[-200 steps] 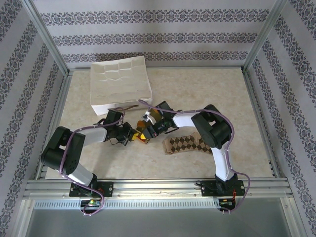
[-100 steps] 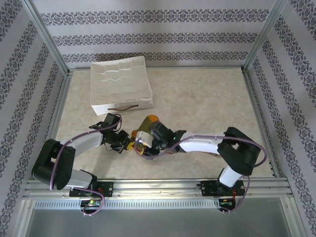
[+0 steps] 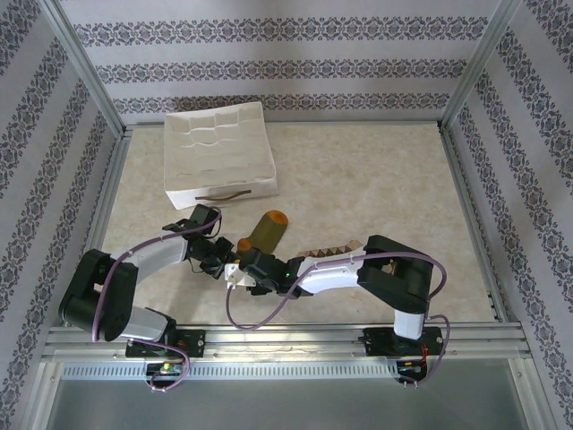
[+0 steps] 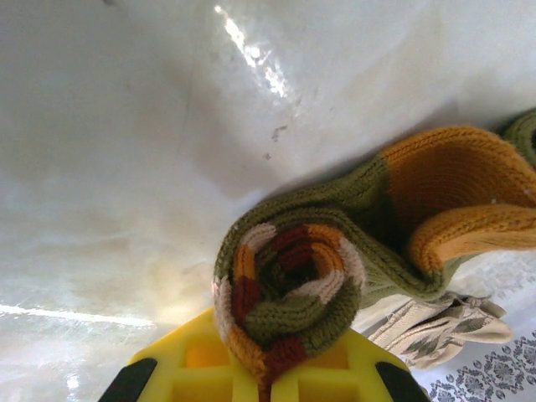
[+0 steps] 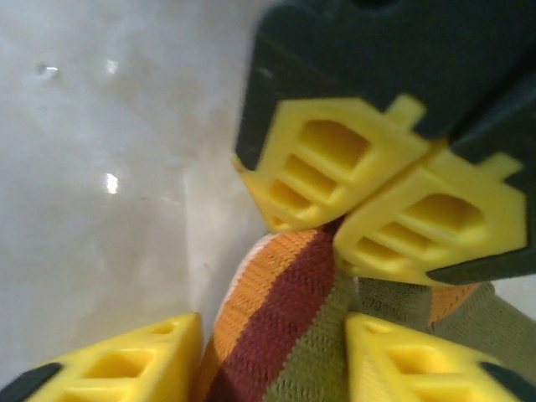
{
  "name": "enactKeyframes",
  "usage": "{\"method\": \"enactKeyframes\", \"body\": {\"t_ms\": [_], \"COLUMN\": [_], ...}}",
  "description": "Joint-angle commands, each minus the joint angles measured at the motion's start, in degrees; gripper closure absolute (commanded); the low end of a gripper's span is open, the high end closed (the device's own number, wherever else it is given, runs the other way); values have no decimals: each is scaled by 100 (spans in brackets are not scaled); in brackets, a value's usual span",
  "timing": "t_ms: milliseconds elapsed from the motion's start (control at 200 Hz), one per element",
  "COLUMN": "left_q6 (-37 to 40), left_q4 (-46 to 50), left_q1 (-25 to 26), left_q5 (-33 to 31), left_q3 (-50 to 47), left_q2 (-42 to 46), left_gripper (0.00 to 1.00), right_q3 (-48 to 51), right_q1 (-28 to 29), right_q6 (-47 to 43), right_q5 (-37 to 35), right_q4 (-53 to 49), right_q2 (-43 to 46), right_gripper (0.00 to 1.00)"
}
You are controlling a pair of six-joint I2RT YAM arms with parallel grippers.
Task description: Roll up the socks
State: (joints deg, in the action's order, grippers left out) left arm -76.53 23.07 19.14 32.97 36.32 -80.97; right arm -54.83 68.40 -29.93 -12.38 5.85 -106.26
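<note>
The rolled end of the olive green sock, at the near left of the table, was clamped by the left gripper, while the right gripper was held open astride its striped cuff, the argyle sock being laid just right.

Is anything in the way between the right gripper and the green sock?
Nothing visible stands between them. The right gripper straddles the striped cuff of the green sock, though whether it is pinching the sock is unclear. The left gripper, shut on the same sock, sits very close just beyond.
</note>
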Motion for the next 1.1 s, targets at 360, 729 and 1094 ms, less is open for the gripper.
{"method": "enactKeyframes", "body": {"t_ms": [360, 729, 1094], "left_q6": [25, -389, -563], "left_q4": [431, -577, -1410], "left_q1": [-532, -744, -424], "left_q5": [88, 617, 679], "left_q3": [197, -41, -270], "left_q2": [731, 961, 407], "left_gripper": [30, 31, 38], "right_q3": [72, -181, -542], "right_q1": [-758, -1917, -2778], "right_q6": [1015, 2131, 3137], "right_q5": [1691, 4365, 6152], "right_q4": [-722, -955, -1042], "right_q2": [-71, -522, -1382], "right_gripper": [100, 100, 100]}}
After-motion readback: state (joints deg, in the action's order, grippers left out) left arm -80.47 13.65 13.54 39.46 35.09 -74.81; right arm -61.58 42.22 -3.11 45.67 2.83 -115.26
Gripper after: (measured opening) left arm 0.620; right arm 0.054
